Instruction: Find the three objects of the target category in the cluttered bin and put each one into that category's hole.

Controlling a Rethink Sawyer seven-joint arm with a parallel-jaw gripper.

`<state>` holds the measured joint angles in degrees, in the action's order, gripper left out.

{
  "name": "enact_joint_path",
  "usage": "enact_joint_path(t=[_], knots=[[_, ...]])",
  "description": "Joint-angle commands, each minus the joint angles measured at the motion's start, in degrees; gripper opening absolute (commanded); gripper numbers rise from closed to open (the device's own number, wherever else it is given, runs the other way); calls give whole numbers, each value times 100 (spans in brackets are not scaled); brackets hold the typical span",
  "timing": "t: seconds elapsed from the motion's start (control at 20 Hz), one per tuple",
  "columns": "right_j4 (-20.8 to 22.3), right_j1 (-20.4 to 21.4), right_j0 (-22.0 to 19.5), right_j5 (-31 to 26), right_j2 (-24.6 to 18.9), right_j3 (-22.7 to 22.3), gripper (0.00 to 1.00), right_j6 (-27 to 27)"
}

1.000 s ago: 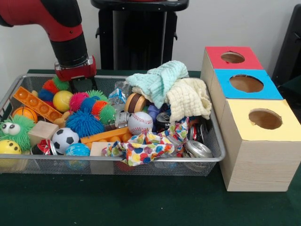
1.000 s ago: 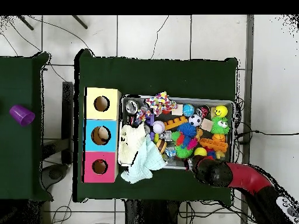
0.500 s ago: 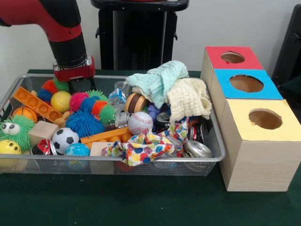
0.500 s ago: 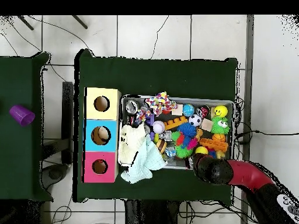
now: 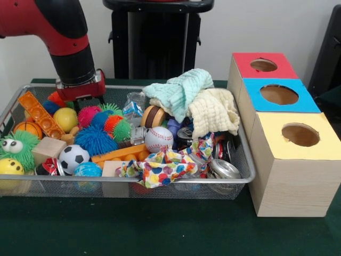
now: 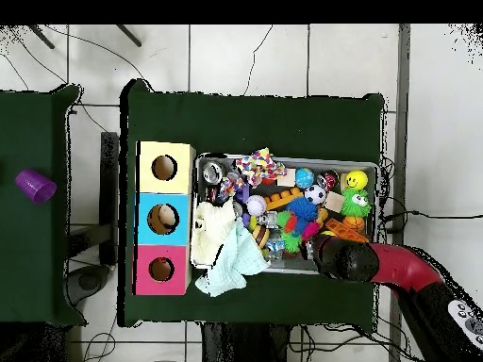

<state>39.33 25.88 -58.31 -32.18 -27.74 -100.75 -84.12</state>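
The wire mesh bin (image 5: 160, 181) stands on the green table, full of toys; it also shows in the overhead view (image 6: 283, 158). No plush animal shows clearly in either view. A small tan piece (image 5: 70, 137) lies under the orange bubble tray (image 5: 37, 114); I cannot tell what it is. My gripper (image 5: 88, 101) hangs low over the bin's far left corner, above the pink spiky ball (image 5: 88, 114) and beside the yellow ball (image 5: 65, 118). In the overhead view the arm (image 6: 340, 259) covers it.
Three boxes with round holes stand right of the bin: red (image 5: 264, 65), blue (image 5: 279, 95), yellow (image 5: 300, 134). Mint (image 5: 181, 90) and cream (image 5: 213, 112) cloths are heaped at the bin's far right. A green fuzzy ball with googly eyes (image 5: 16, 146) sits front left.
The arm has moved left in the front view and further over the bin. The orange bubble tray has shifted and tilted up at its far end.
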Motion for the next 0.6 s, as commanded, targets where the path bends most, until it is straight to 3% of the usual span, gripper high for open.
enact_joint_path(t=[0.05,0.6], knots=[[-43,-132,-18,-523,-470,952,100,963],[-26,-217,32,-486,-476,1002,100,757]])
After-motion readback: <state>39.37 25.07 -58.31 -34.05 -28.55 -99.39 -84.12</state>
